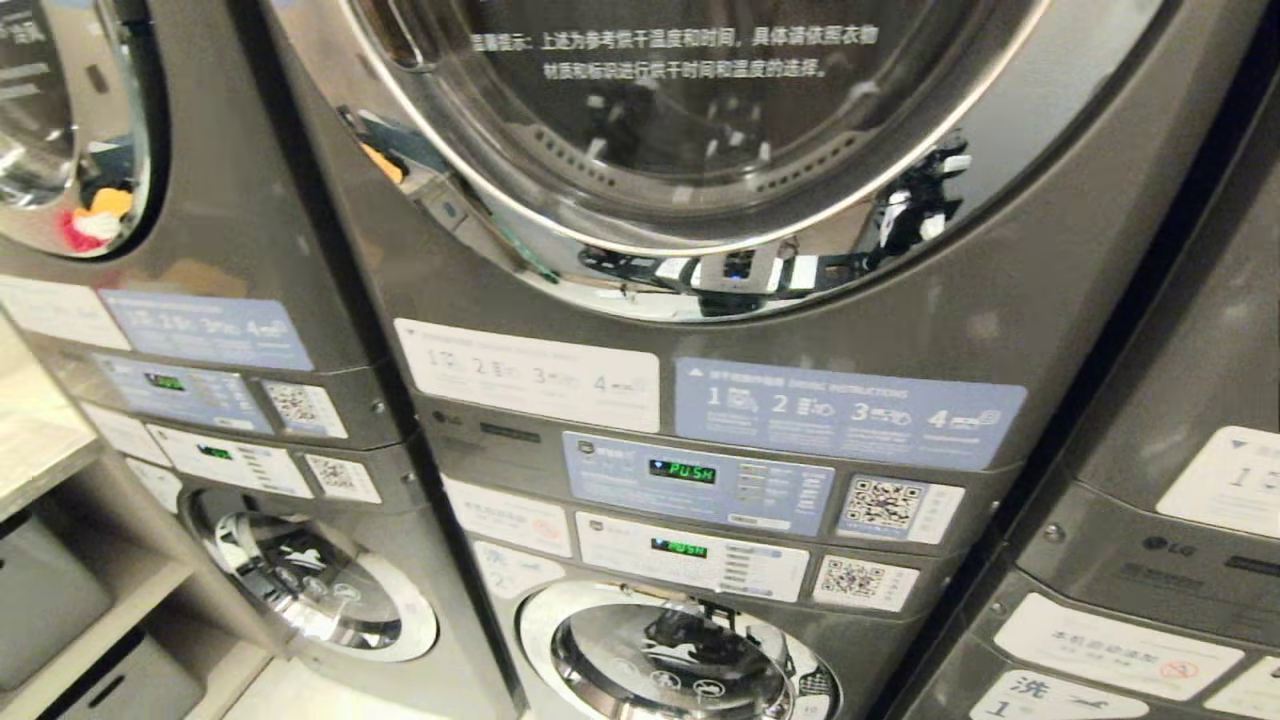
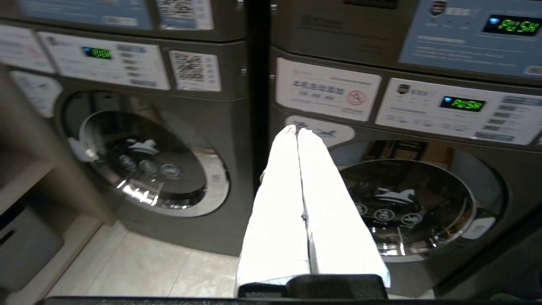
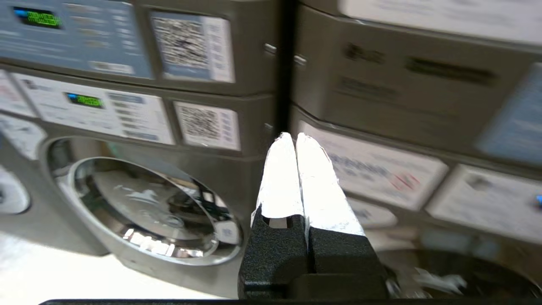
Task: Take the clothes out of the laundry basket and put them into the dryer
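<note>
The laundry basket and the clothes are out of view. A stack of grey machines fills the head view; the upper one, the dryer (image 1: 700, 150), has a round chrome-ringed glass door that looks closed. Below its control panels (image 1: 700, 485) is the lower machine's door (image 1: 680, 665). Neither arm shows in the head view. My left gripper (image 2: 296, 129) is shut with nothing in it, pointing at the lower machines between two round doors (image 2: 144, 165) (image 2: 406, 207). My right gripper (image 3: 293, 135) is also shut and empty, facing the gap between two stacks, beside a lower door (image 3: 144, 207).
Another stack (image 1: 200, 330) stands to the left and a third (image 1: 1150, 500) to the right. A shelf unit (image 1: 40, 440) with grey bins (image 1: 40, 590) is at the far left. Pale floor tiles (image 2: 148, 267) lie in front of the machines.
</note>
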{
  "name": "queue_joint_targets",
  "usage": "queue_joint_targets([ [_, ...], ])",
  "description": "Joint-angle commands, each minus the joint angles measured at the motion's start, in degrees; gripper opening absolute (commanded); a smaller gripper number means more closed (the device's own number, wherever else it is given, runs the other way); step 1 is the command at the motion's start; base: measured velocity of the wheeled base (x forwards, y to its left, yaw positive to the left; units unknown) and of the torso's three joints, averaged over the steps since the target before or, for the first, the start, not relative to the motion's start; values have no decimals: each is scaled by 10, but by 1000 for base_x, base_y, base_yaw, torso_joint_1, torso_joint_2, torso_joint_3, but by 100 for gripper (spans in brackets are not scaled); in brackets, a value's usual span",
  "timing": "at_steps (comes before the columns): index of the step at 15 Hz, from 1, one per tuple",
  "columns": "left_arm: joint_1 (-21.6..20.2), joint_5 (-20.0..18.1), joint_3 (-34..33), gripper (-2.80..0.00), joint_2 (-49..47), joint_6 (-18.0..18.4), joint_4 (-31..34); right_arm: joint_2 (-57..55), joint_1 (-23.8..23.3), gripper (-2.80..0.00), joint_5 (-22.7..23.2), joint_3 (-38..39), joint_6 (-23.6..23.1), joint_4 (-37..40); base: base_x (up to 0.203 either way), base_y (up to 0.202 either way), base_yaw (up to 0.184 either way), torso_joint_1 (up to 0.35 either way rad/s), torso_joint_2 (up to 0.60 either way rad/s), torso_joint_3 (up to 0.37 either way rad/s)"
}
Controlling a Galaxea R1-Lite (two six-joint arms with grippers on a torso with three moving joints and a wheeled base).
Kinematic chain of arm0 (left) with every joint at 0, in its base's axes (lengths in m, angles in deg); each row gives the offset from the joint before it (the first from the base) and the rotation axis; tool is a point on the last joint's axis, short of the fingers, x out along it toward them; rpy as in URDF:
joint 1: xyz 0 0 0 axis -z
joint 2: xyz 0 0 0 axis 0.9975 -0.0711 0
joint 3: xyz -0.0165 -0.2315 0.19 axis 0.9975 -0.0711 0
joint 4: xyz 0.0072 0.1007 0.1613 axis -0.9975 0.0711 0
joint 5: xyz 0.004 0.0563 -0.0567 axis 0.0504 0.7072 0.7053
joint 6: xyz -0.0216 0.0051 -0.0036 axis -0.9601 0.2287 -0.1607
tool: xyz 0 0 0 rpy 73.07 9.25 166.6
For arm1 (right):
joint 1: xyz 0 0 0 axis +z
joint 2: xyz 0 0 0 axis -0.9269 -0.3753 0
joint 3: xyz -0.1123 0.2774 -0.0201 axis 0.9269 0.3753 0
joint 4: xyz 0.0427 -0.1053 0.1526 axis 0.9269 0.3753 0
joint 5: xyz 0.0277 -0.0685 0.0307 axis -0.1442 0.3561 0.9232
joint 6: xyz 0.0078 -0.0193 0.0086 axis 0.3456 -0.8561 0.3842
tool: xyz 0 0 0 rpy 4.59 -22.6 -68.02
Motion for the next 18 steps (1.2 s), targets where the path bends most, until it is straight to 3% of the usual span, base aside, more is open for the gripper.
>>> queue_joint_targets([
  [1,0,0,-1,-280,0,0,0,0,0,-280,0,0,-1,0,1,-10,173,-7,18,17],
  [4,0,0,-1,-280,0,0,0,-1,0,-280,2,0,-2,0,1,-5,122,3,-3,0],
  [9,0,0,-1,-280,0,0,0,-1,0,-280,2,0,-2,0,0,0,0,0,0,0],
  [15,0,0,-1,-280,0,0,0,0,0,-280,2,0,1,0,4,10,-140,5,1,2],
  [18,0,0,-1,-280,0,0,0,0,0,-280,1,0,0,0,1,2,-24,0,1,0],
])
